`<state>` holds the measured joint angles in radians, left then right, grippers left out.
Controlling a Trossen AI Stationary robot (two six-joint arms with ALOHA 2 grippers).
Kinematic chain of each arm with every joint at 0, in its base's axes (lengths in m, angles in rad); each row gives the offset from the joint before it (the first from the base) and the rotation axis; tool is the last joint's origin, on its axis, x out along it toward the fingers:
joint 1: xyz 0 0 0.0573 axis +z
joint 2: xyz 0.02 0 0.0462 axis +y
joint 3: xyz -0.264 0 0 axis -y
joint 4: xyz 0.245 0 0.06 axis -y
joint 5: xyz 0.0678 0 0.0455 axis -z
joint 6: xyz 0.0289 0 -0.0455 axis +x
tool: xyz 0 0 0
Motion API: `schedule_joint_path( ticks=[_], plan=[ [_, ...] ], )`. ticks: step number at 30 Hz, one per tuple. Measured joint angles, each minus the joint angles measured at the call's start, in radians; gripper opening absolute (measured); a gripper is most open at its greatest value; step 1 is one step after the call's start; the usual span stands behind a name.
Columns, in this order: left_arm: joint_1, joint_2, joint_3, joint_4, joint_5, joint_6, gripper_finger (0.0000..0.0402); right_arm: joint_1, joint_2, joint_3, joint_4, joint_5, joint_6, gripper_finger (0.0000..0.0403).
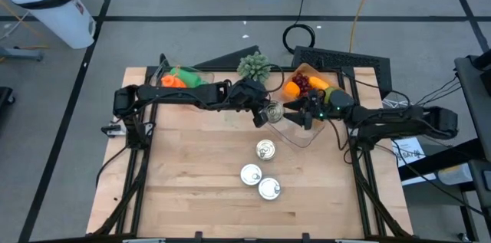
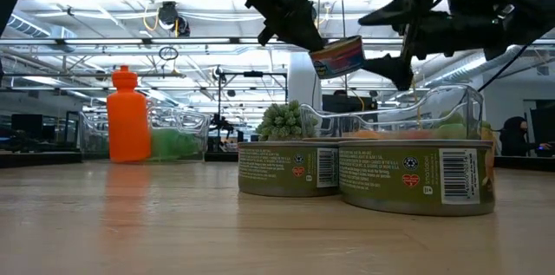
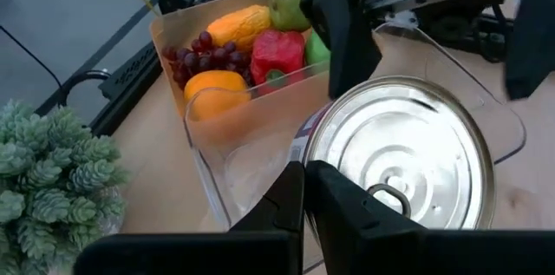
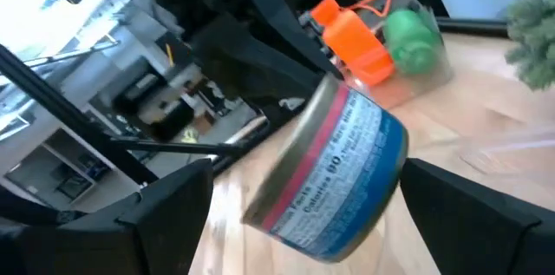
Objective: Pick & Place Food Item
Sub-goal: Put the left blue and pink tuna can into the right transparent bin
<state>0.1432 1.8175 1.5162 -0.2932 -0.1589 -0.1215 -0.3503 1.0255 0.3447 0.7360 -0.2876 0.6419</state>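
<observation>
A tin can with a blue and red label (image 2: 338,56) hangs tilted in the air over the middle of the table, above an empty clear container (image 1: 304,131). My left gripper (image 1: 261,110) reaches in from the table's left and is shut on the can's top. The left wrist view shows the can's silver lid (image 3: 408,149) with its pull tab, just beyond my left gripper (image 3: 303,184). My right gripper (image 2: 395,41) comes level from the table's right, open. Its two fingers stand on either side of the can's body (image 4: 338,171), apart from it. My left gripper pinches the can at the edge of its lid (image 3: 334,164), close to the pull tab (image 3: 384,194). The fingers themselves hide whether they have the rim or the tab. They come slanting down from the table's left. The can hangs tilted below them, clear of the table.
Three more cans (image 1: 265,149) (image 1: 251,174) (image 1: 269,188) stand on the wooden table nearer the front. A tan bin of fruit (image 1: 305,84) stands at the far right, a bin with an orange bottle (image 1: 178,78) at the far left, and a small green plant (image 1: 253,66) between them.
</observation>
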Motion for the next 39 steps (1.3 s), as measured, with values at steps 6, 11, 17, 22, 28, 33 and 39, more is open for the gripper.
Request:
schedule_joint_path(
  ticks=[6, 11, 17, 22, 28, 33, 39],
  plan=[
    [0.002, 0.0, 0.0, 0.007, -0.002, 0.015, 0.0014, 0.01, 0.089, 0.001, 0.056, 0.021, 0.02, 0.0355],
    [0.002, 0.0, 0.0, 0.008, -0.002, 0.014, 0.0014, 0.012, 0.137, 0.001, 0.14, 0.021, 0.067, 0.0342],
    [0.001, 0.0, 0.0, 0.004, -0.002, 0.012, 0.0015, 0.012, 0.142, 0.002, 0.143, 0.022, 0.073, 0.0246],
    [0.0, -0.001, 0.0, 0.004, -0.017, 0.017, 0.0027, 0.01, 0.143, 0.002, 0.122, 0.032, 0.052, 0.0191],
    [0.001, -0.048, -0.001, -0.027, 0.022, 0.015, 0.0049, 0.005, 0.142, 0.001, 0.076, 0.003, 0.023, 0.0191],
    [-0.02, -0.178, -0.003, -0.1, 0.038, 0.031, 0.0059, -0.031, 0.139, 0.002, -0.021, -0.031, 0.019, 0.0191],
    [-0.064, -0.26, -0.063, -0.062, -0.062, 0.064, 0.0051, -0.055, 0.139, 0.044, -0.209, -0.027, -0.015, 0.0191]
  ],
)
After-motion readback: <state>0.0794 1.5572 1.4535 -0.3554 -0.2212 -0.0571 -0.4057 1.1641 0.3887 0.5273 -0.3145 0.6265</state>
